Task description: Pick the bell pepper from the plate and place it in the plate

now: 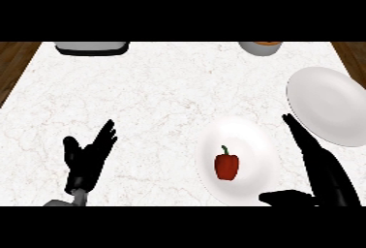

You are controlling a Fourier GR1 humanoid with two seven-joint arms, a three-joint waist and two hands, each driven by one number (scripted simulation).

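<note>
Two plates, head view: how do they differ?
The near plate holds a red bell pepper; the far plate at the right has nothing on it. The near plate shows whole, left of the right robot hand; the far plate is cut by the view's right edge. Both are white, round, and lie on the marble counter.

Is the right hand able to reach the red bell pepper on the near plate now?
Probably yes. The right hand, open, is just right of the near plate, and nothing stands between it and the bell pepper.
</note>
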